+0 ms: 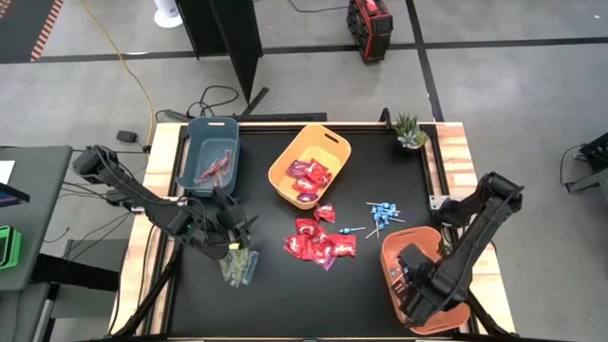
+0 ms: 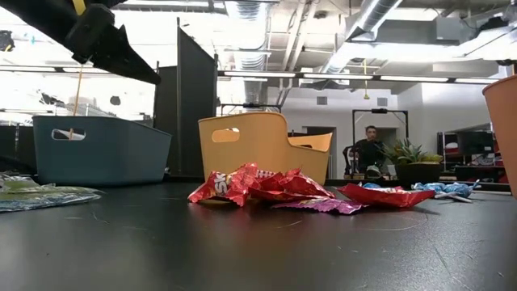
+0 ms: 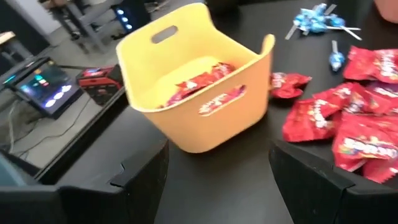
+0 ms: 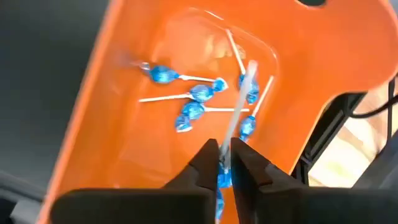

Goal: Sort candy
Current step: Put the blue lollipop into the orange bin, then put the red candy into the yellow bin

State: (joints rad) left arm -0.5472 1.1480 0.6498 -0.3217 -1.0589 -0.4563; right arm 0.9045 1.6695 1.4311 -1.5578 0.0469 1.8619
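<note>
Sorting looks roughly half done. In the high view the yellow bin [image 1: 311,163] at upper centre already holds several red packets [image 1: 310,178], the blue bin [image 1: 210,152] at upper left holds a few stick packets [image 1: 216,169], and the orange bin [image 1: 418,275] at lower right holds about 5 blue lollipops [image 4: 193,102], seen lying on its floor in the right wrist view. Still on the table: a heap of red packets [image 1: 318,239] in the middle, a small cluster of lollipops [image 1: 382,215] just right of it, and a bundle of clear stick packets [image 1: 238,265] at lower left. The right gripper [image 4: 222,163] hangs over the orange bin, its fingers nearly together with a lollipop [image 4: 239,118] between them; whether the stick is pinched or already slipping free I cannot tell. The left gripper [image 1: 231,228] is well above the table, pointing toward the yellow bin and red packets, fingers spread wide and carrying nothing.
</note>
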